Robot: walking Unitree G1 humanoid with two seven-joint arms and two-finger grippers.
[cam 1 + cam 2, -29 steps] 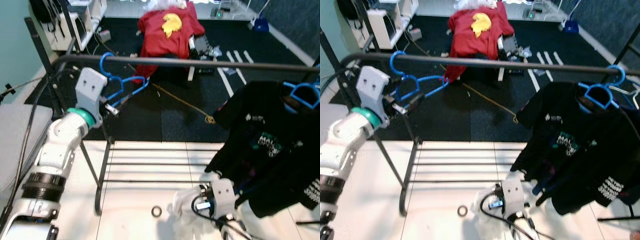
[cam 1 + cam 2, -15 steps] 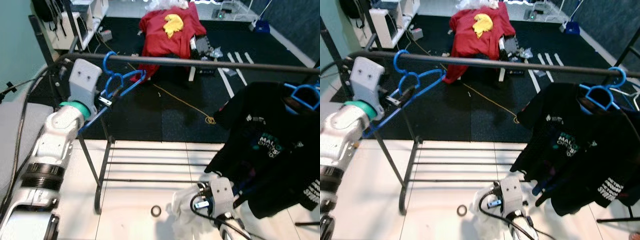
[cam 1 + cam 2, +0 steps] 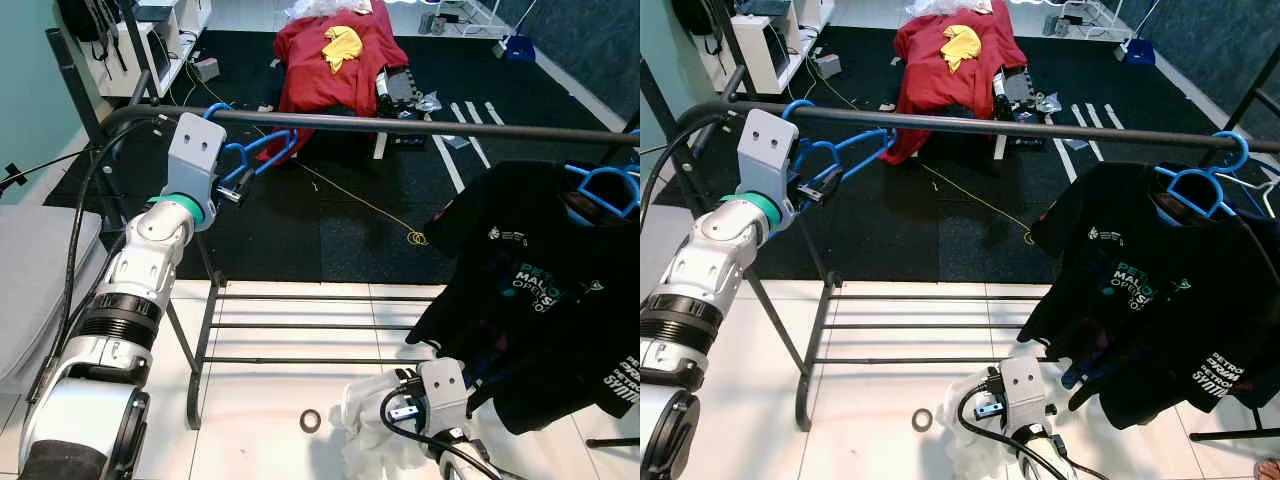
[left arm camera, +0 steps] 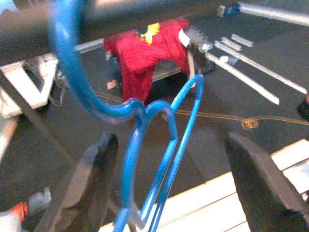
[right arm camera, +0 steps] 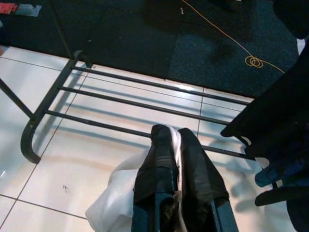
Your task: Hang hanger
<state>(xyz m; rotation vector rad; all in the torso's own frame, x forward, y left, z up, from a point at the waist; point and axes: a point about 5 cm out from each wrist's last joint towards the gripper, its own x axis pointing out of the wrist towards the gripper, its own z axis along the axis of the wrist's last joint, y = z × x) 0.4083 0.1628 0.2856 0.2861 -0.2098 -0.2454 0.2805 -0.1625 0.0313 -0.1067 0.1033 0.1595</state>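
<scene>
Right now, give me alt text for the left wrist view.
A blue plastic hanger hooks over the dark metal rail, hanging between the two spread black fingers of the left claw. Behind it, a red garment lies on dark carpet.

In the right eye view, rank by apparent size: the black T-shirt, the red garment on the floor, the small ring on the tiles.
1. black T-shirt, though it hangs nearer the camera
2. red garment, farther off
3. ring, by far the smallest
</scene>
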